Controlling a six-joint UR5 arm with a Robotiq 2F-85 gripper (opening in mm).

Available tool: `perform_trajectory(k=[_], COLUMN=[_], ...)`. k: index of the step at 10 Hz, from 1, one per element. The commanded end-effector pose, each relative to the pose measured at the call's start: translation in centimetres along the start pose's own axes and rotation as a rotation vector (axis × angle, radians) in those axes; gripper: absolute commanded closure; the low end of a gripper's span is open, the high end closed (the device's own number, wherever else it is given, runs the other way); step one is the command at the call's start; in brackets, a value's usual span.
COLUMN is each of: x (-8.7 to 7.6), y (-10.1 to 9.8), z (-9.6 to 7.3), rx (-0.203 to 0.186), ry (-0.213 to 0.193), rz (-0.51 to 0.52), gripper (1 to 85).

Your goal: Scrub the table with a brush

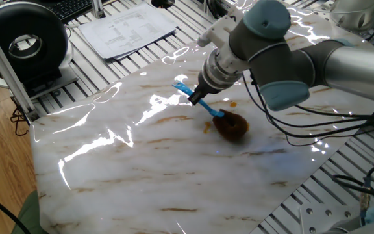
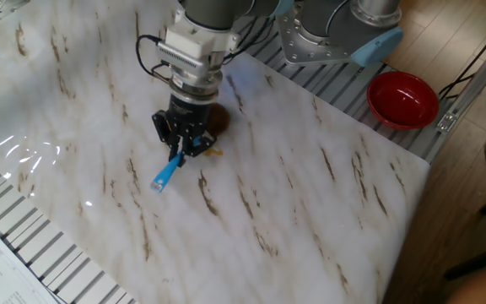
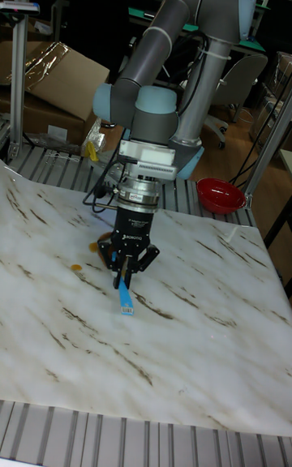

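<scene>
Brush on table, stain beside.

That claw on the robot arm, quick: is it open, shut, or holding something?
Gripper: shut on the blue handle of the brush, whose brown head rests on the table.

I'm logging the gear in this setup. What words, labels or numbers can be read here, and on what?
Gripper: white vertical lettering on its black body, too small to read.
Paper sheet: printed table and text, too blurred to read.
Nothing readable on the brush, the table or the red bowl.
</scene>
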State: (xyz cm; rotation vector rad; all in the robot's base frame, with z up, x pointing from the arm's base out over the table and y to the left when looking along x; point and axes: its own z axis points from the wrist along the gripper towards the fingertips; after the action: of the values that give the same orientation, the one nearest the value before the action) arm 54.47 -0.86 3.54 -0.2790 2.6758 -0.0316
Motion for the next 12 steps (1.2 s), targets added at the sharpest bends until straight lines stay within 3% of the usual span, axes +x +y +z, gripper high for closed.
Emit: perform_trajectory(k=[1, 2, 3, 7, 12], x=[0.2, -0.3, -1.0, -4.9, -8.2], y=[-0.2, 1.1, 1.7, 4.2, 7.4], z=[-0.2, -0.1, 0.0, 0.3, 1.7], rx=[-0.017, -0.052, -0.055, -0.043, -0.040], ry=[-0.016, -0.024, -0.030, -0.017, -0.036], rz=[0.004, 0.035, 0.046, 0.099, 0.173], gripper=[84.7, 84.7, 84.7, 84.7, 84.7])
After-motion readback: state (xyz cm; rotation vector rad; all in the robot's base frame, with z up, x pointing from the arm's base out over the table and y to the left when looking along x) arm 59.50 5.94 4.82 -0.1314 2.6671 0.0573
